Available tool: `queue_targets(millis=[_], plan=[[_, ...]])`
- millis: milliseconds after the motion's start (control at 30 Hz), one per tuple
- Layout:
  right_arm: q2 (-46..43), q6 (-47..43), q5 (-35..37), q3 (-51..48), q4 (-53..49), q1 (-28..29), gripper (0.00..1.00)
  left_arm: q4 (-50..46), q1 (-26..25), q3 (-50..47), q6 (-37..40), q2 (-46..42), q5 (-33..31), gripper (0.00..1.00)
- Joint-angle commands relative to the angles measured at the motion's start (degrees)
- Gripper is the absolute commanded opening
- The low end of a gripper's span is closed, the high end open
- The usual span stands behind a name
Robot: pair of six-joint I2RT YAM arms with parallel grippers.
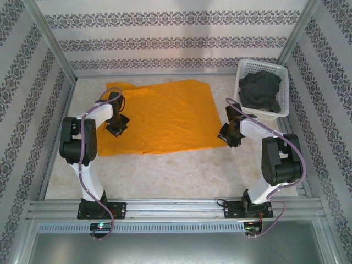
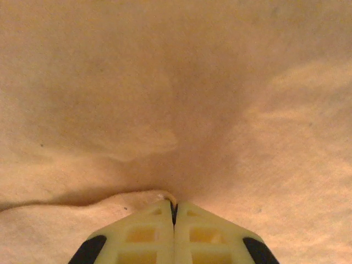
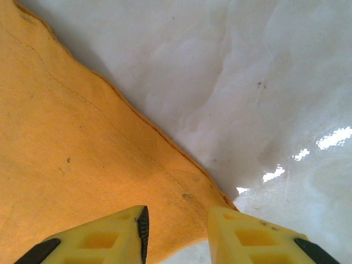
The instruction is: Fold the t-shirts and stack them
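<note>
Top external view: the orange t-shirt (image 1: 165,115) lies spread flat on the worktop (image 1: 176,170), and the grey t-shirt (image 1: 259,91) sits heaped in the basket (image 1: 284,71) at far right. Folding the orange one looks barely started — the left hand (image 2: 174,206) is clenched on a pinch of its cloth, while the right hand (image 3: 176,220) stands parted over the near right hem. Next, I judge, the right hand must close on that corner before both lift.

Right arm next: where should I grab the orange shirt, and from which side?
Take the hemmed edge of the orange shirt at its near right corner, coming in from the right, off the bare table. The cloth lies flat there, and the open right gripper sits over that edge, so one finger can probably slide under it.
</note>
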Motion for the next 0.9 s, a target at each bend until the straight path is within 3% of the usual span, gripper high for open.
queue_targets(millis=[0, 400, 633, 867], plan=[[0.7, -1.2, 1.8, 0.8, 0.5, -1.1, 0.35, -2.9, -0.6, -2.2, -0.2, -4.7, -2.4, 0.00], [-2.4, 2.0, 1.9, -3.6, 2.1, -3.6, 0.34, -5.6, -0.6, -17.9, -5.1, -28.3, -4.6, 0.00], [-6.0, 2.8, 0.6, -7.9, 3.2, -3.3, 0.33, -10.1, -0.5, -21.8, -5.6, -36.5, -4.5, 0.00], [-2.3, 3.8, -2.6, -7.0, 6.7, -3.2, 0.31, -14.9, -0.6, -24.4, -6.3, -43.1, -4.4, 0.00]])
